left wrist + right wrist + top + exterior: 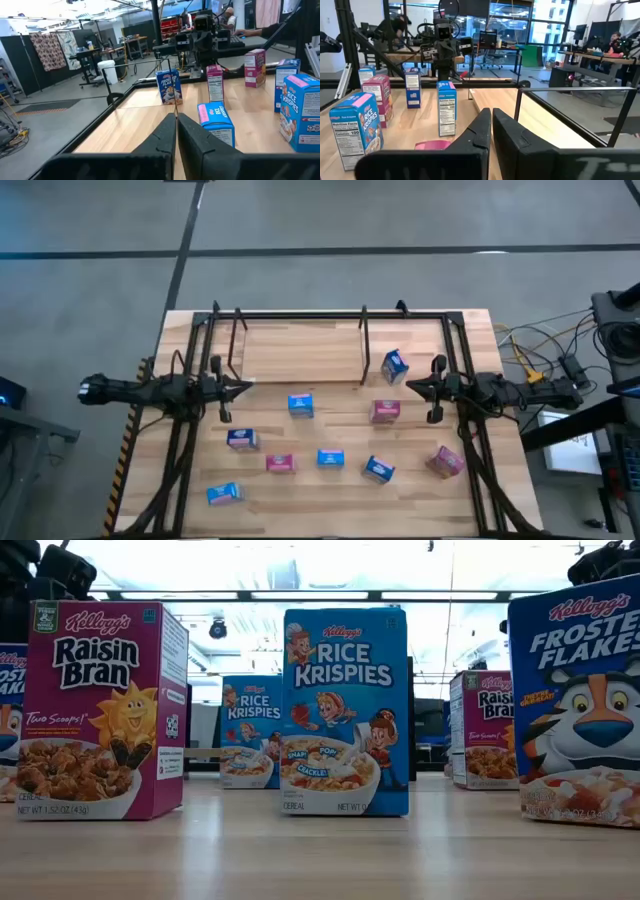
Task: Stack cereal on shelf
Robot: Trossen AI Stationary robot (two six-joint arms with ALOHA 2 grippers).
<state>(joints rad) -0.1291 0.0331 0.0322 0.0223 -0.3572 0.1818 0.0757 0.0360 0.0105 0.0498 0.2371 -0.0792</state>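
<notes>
Nine small cereal boxes stand upright on the wooden table. One blue box [396,366] stands to the right of the shelf [300,315], beyond a divider [363,345]. The rest stand in front of the shelf: blue boxes [301,405] [242,439] [331,458] and pink ones [385,411] [280,464] [446,461] among them. My left gripper [245,387] hovers shut and empty at the shelf's left front corner; its shut fingers show in the left wrist view [176,117]. My right gripper [410,387] hovers shut and empty beside the blue box at the shelf; its shut fingers show in the right wrist view [490,111].
Slanted black support frames [180,460] [480,470] run down the table's left and right sides. The shelf's thin rods and dividers [238,340] stand along the far half. A blue box and a pink box stand between the two grippers in front of the shelf. People and desks show beyond the table [395,25].
</notes>
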